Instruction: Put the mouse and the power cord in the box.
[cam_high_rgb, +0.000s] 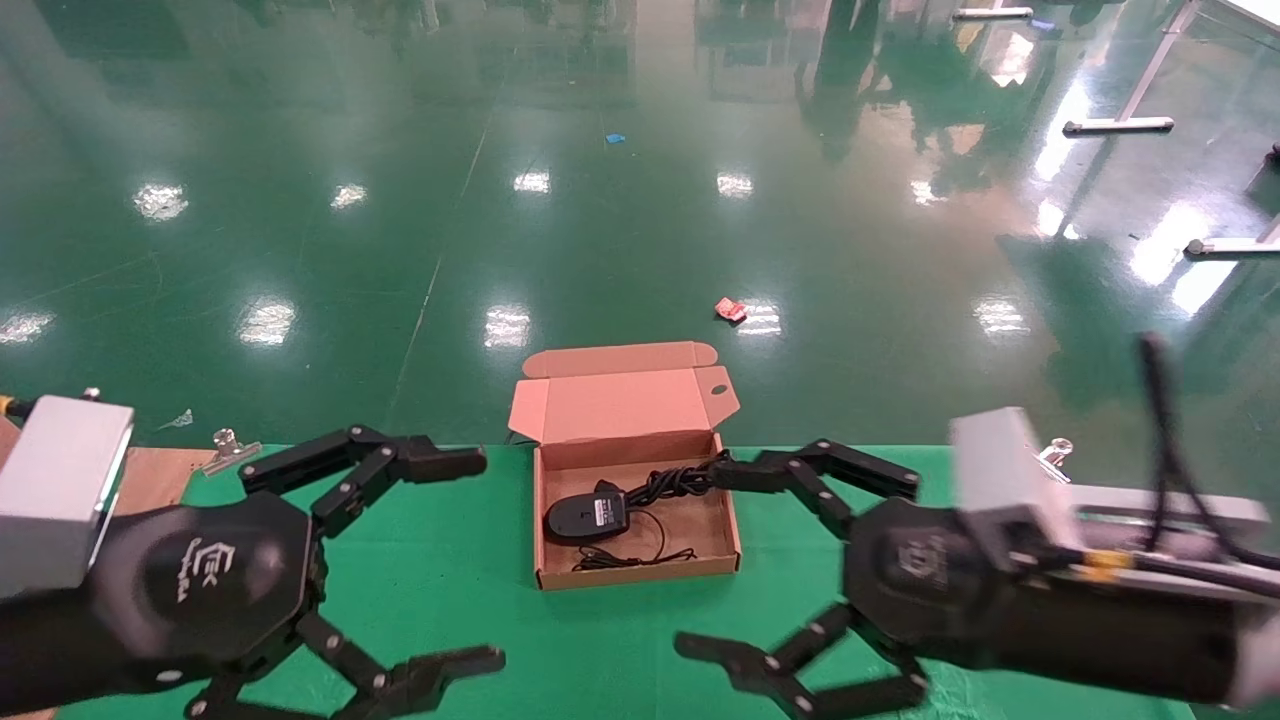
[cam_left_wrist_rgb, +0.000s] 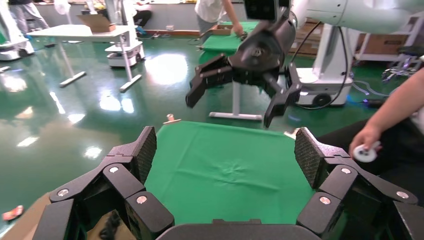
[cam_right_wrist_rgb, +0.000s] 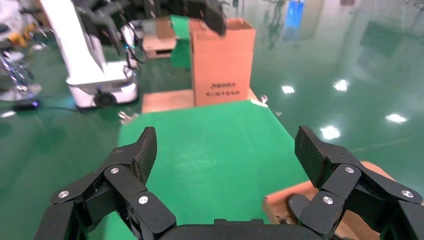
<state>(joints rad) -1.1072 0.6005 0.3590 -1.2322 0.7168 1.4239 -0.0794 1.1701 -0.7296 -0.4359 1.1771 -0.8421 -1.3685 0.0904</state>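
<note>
The brown box (cam_high_rgb: 640, 573) stands open at the middle of the green table, lid tilted back. Inside lie the black mouse (cam_high_rgb: 587, 516), label up, with its thin wire curled by the front wall, and the twisted power cord (cam_high_rgb: 675, 483) along the back right. My left gripper (cam_high_rgb: 480, 560) hovers open to the left of the box, empty. My right gripper (cam_high_rgb: 708, 558) hovers open just right of it, upper finger near the cord's end without holding it. The right wrist view shows a box corner (cam_right_wrist_rgb: 282, 197) and the mouse (cam_right_wrist_rgb: 298, 204) past open fingers (cam_right_wrist_rgb: 312, 155).
Metal clips (cam_high_rgb: 228, 445) (cam_high_rgb: 1055, 452) pin the cloth at the back edge. A brown board (cam_high_rgb: 150, 475) lies at the far left. A tall cardboard carton (cam_right_wrist_rgb: 222, 65) stands beyond the table's left end. A person's hand (cam_left_wrist_rgb: 367, 145) is near the right side.
</note>
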